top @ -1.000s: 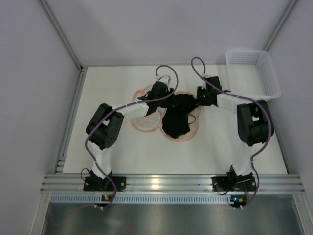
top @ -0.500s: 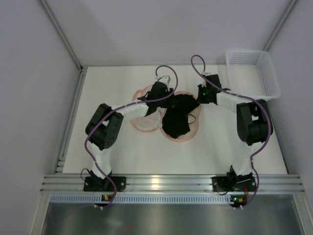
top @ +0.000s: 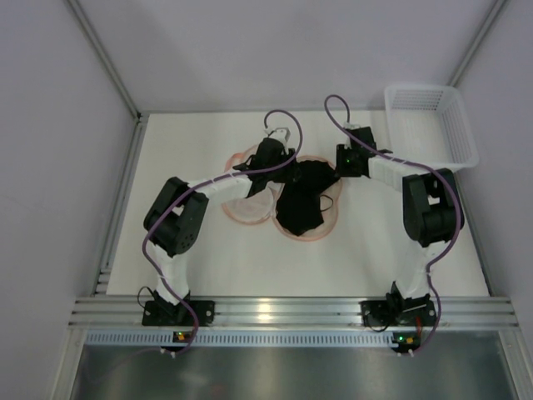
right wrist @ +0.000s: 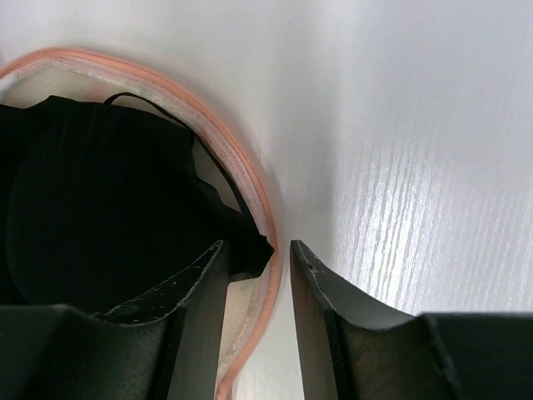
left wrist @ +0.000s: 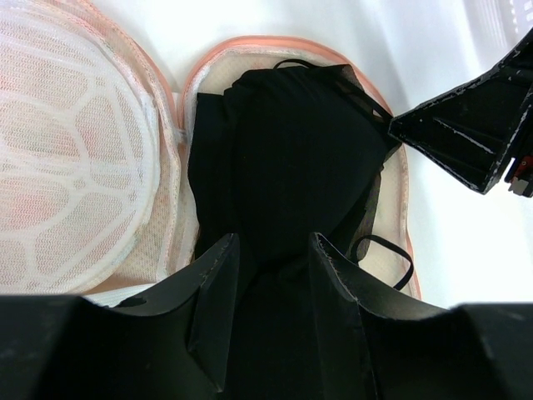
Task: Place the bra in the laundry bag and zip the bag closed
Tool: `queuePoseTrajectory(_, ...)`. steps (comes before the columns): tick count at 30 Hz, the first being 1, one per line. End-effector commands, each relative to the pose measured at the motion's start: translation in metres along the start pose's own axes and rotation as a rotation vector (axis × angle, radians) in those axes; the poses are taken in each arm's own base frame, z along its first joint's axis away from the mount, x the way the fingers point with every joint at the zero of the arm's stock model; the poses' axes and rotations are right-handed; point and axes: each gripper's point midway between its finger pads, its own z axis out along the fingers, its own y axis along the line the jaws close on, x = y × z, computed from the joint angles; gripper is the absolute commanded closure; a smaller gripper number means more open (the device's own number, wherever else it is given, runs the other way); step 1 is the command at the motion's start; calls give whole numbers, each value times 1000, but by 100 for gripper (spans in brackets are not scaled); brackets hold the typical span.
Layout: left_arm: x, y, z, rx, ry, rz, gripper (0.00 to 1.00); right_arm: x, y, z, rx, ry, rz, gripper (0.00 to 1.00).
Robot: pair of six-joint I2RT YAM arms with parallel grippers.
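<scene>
White bench (top: 250, 267), pale grey walls (top: 291, 50), and a white plastic mesh basket (top: 433, 125) is sitting out at the far right corner, taking no part. All the interest is lying mid-bench, toward the far edge, where the laundry bag (left wrist: 75, 167) is spread open like a clamshell, two round pale halves side by side.

The black bra (left wrist: 291, 142) is sitting folded in the half nearer the right edge, filling it almost to the pink rim (right wrist: 250, 175). One thin strap (left wrist: 383, 237) is looping out toward that rim on the right-edge side.

The left hand (left wrist: 275, 246) is hovering over the bra with its fingers (left wrist: 216, 275) spread, gripping nothing I can make out. The right hand (right wrist: 258, 250) is poised at the bag's right-edge side, fingers (right wrist: 200, 283) parted too, straddling the rim with a corner of black cloth lying in the gap. That corner is not looking pinched.

The bra is looking light, soft and springy. The padded cups are likely going to puff back up, so the crown wants pressing down. That stray strap is asking to be tucked in, or the zip could be snagging on it.

The bag is looking like flimsy mesh, probably sliding easily on this smooth bench. I'm judging the rim of the empty half to be the firmest place to take hold for folding it over, with the other hand pinning the loaded half. The zip pull I'm not managing to pick out.
</scene>
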Motion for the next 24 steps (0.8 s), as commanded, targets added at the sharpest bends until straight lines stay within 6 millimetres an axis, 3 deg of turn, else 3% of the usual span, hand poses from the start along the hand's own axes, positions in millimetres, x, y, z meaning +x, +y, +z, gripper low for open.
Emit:
queuePoseTrajectory(1, -24, -16, -15, 45, -73, 8, 55, -25, 9, -7, -6, -56, -18, 64)
queuePoseTrajectory(5, -24, -13, -15, 34, -75, 9, 55, -20, 10, 1, -14, -45, -12, 72)
queuePoseTrajectory(6, -23, -13, -15, 32, -74, 11, 55, -20, 10, 2, -17, -43, -9, 78)
queuePoseTrajectory(11, -26, -13, -18, 31, -82, 18, 55, -20, 14, 5, -29, -38, -4, 81)
queuePoseTrajectory(16, -26, -13, -18, 30, -84, 16, 55, -28, 16, 0, -34, -59, -7, 99)
queuePoseTrajectory(24, -24, -12, -18, 23, -81, 12, 55, -41, 37, -17, -102, -110, -5, 100)
